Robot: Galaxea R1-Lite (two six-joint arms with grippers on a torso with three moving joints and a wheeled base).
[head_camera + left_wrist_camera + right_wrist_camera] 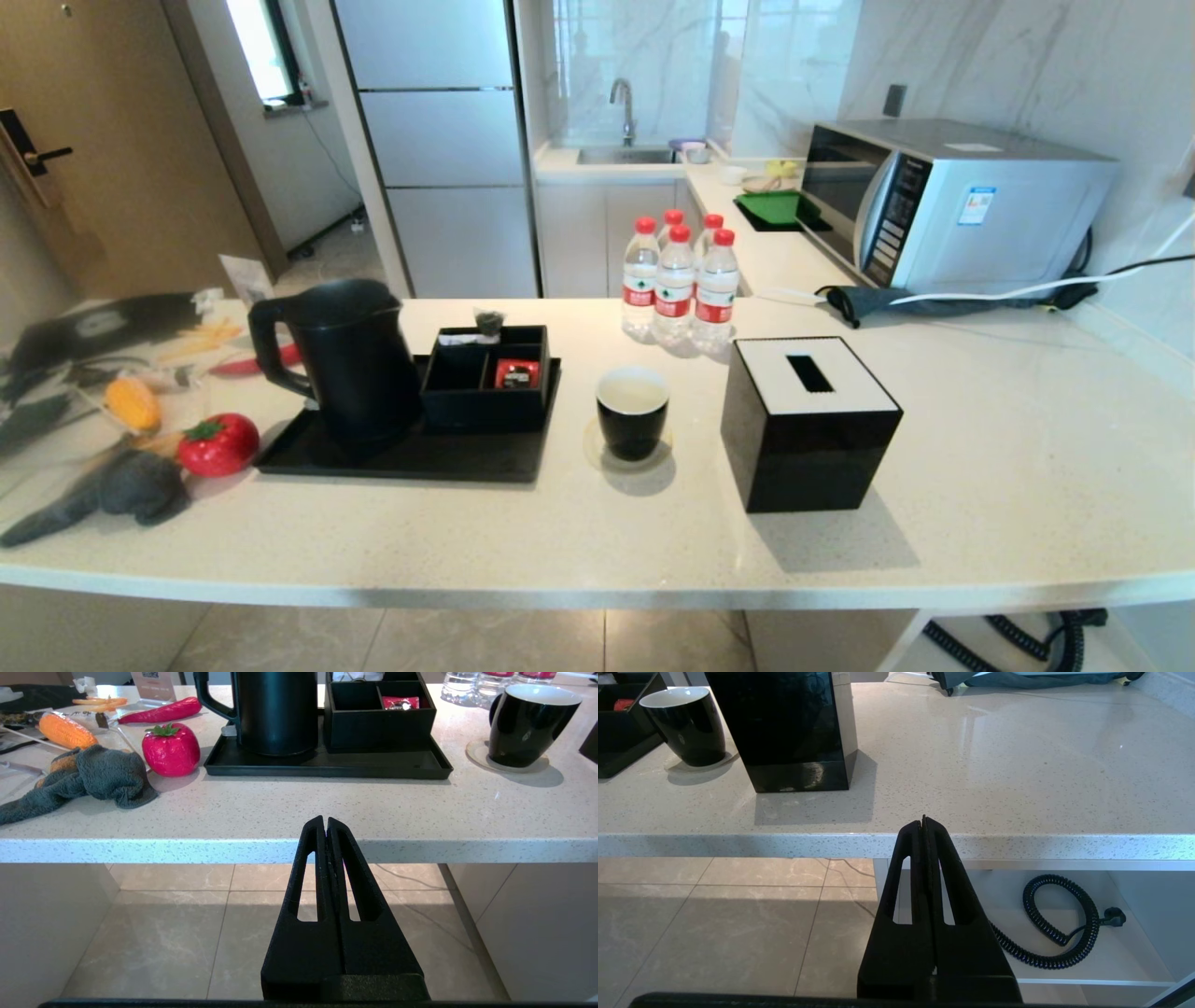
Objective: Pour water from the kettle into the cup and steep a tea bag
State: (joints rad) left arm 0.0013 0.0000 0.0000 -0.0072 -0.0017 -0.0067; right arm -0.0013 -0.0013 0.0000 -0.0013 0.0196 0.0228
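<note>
The tall black kettle stands upright on a black tray, lid on, handle to the left. It also fills the top of the left wrist view, kettle. The small black white-lined cup sits on a round coaster right of the tray, and I cannot tell whether water is in it. A small dark tea bag stands in the back of the compartment box. My left gripper is shut and empty, in front of the counter edge. My right gripper is likewise shut and empty there, the cup far off.
A black cube tissue box stands right of the cup. Several red-capped bottles are behind it, with a microwave at the back right. A red packet lies in the box. Toy vegetables and a grey cloth lie at the left.
</note>
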